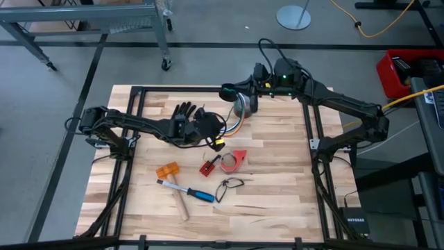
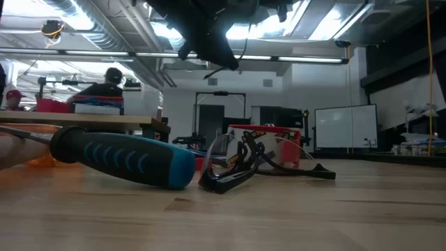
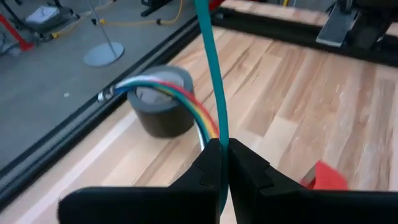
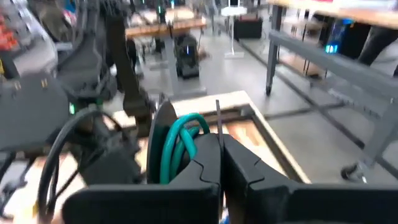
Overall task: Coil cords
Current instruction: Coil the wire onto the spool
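Observation:
The cords are thin wires, one teal (image 3: 211, 68) beside a flat rainbow strand (image 3: 186, 106). In the high view they (image 1: 234, 126) run between my two grippers over the table's far middle. My left gripper (image 3: 224, 149) (image 1: 211, 137) is shut on the teal one. My right gripper (image 4: 221, 140) (image 1: 227, 92) is shut at the far edge, with teal loops (image 4: 180, 146) beside its fingers. A grey tape roll (image 3: 158, 102) stands on the wood beneath the wires. My left gripper pinches the teal wire between its two fingertips. The fingers slant down from the table's left. The teal wire runs on from the pinch, clear of the table; the rainbow strand passes over the grey roll. My right gripper is shut on a thin wire (image 4: 217, 118) that stands up from between its fingertips. The fingers lie nearly level, coming from the table's right. Teal loops (image 4: 171, 155) hang beside the fingers; which part of the cords is pinched is hidden by the fingers.
A black glove (image 1: 186, 112) lies by my left arm. Nearer the front lie a red tape dispenser (image 1: 234, 161), a small red piece (image 1: 207, 167), an orange block (image 1: 167, 169), a blue-handled tool (image 1: 198, 194) and a pair of black-framed glasses. A black frame (image 1: 309, 118) rims the table.

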`<state>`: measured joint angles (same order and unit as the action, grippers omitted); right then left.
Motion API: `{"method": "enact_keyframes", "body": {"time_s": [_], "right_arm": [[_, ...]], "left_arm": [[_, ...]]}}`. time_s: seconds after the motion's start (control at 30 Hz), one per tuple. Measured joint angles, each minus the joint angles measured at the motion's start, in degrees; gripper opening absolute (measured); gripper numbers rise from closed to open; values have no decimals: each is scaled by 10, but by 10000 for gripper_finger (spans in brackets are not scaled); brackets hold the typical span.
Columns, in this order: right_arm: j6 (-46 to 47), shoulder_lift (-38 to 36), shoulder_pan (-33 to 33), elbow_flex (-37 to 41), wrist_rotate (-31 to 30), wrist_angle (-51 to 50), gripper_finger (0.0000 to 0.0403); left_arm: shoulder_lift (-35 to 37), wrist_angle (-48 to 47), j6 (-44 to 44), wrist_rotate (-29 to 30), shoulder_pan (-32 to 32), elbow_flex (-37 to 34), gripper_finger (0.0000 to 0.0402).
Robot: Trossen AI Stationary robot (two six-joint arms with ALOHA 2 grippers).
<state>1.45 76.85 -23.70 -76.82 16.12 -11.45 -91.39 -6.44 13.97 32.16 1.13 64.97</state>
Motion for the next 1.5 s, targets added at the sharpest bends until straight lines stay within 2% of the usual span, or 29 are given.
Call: {"method": "enact_keyframes", "body": {"time_s": [0.13,0.3,0.67,1.5], "right_arm": [[-17,-14,0,0,0,-64,1],[-22,-32,0,0,0,-137,1],[-35,-19,1,1,28,-271,1],[-63,96,1,1,30,-281,1]], "left_arm": [[0,-44,25,4,-1,0,2],[0,-87,51,37,-2,1,2],[0,-77,51,40,-35,1,2],[31,-50,38,17,-58,0,1]]}}
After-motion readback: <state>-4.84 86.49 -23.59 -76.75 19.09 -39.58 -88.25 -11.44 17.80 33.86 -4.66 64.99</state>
